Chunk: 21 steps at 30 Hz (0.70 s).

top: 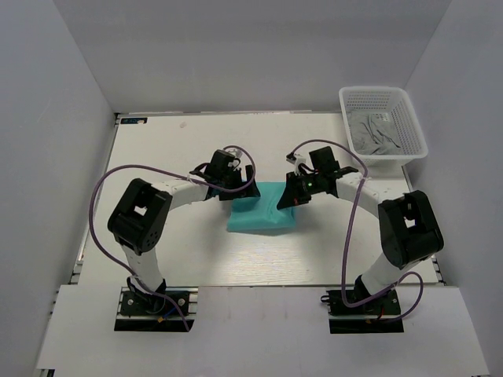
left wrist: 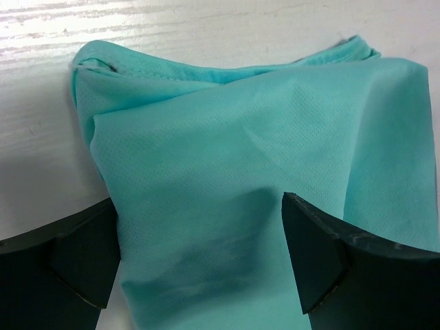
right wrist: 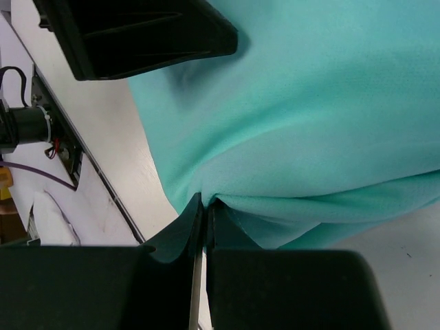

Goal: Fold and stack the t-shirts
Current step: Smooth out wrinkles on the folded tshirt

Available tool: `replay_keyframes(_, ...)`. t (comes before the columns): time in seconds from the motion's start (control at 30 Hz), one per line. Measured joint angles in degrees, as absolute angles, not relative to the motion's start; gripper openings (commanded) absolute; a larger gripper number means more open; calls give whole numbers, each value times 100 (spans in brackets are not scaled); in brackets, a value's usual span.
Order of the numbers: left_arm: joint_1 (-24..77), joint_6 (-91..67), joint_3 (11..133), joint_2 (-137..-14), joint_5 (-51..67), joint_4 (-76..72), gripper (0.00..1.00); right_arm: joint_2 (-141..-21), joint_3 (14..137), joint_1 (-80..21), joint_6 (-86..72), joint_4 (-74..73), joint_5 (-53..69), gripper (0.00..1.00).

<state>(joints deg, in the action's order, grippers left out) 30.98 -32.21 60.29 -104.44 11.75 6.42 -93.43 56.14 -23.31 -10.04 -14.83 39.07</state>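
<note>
A teal-green t-shirt [top: 262,210] lies folded into a small block in the middle of the table. My left gripper [top: 238,185] hovers at its far left corner with the jaws wide apart; in the left wrist view the cloth [left wrist: 240,151] fills the gap between the two fingers and nothing is pinched. My right gripper [top: 288,199] is at the shirt's right edge, shut on a fold of the cloth [right wrist: 289,117]; the right wrist view shows its fingertips [right wrist: 205,206] closed on the hem, lifting it a little.
A white mesh basket [top: 409,118] stands at the far right corner with grey cloth [top: 377,132] inside. White walls close the table on the left, back and right. The left gripper's finger [right wrist: 137,34] shows at the top of the right wrist view.
</note>
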Motion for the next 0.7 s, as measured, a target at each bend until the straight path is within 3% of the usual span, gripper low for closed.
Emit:
replay_keyframes(0.47, 3138, -3437, 6263, -10558, 869, 886, 100, -9467, 4971, -1907, -1249, -1310, 3667, 0)
replay_keyframes(0.5, 3140, -3450, 6270, -10558, 838, 906, 100, -9476, 4915, -1874, -1267, -1313, 3638, 5)
replay_keyframes(0.53, 3140, -3468, 6274, -10558, 801, 926, 100, -9487, 4873, -1846, -1295, -1317, 3614, 18)
replay_keyframes(0.7, 3144, -3531, 6311, -10562, 718, 1009, 100, -9485, 4781, -1774, -1328, -1337, 3590, 33)
